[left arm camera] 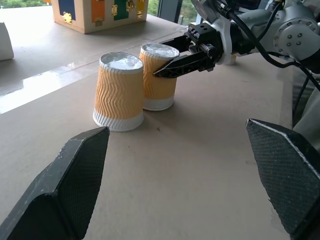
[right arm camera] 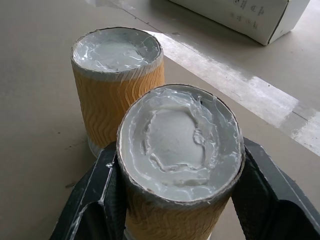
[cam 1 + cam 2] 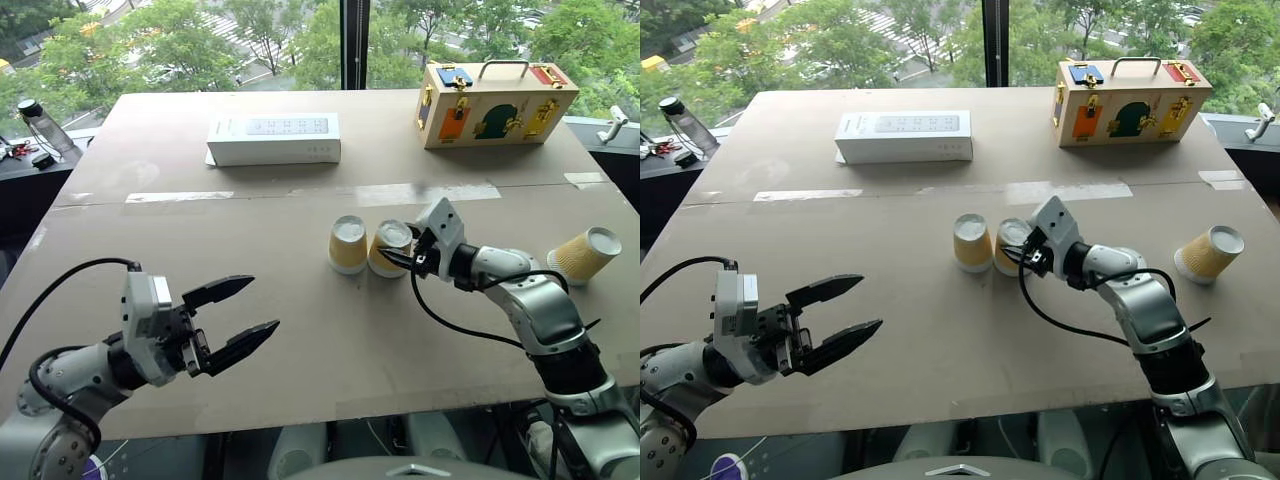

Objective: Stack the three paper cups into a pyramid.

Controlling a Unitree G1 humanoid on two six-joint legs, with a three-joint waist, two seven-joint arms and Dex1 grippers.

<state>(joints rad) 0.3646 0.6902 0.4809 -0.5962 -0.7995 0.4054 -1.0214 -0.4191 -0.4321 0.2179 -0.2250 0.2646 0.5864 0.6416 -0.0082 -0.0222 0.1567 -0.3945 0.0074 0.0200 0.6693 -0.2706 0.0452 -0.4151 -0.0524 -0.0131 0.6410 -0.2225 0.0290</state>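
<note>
Three paper cups sit on the table (image 3: 300,350): two upside down touching mid-table, the right gripper (image 3: 404,256) pinching the right-hand cup (image 3: 389,247) beside its neighbour (image 3: 348,244), the third cup (image 3: 585,255) upside down far right, while the left gripper (image 3: 240,315) hovers spread wide, pointing level.

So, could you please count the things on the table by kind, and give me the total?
Paper cups: 3, all upside down, two side by side, one apart
White box: 1
Wooden case: 1
Total: 5
</note>
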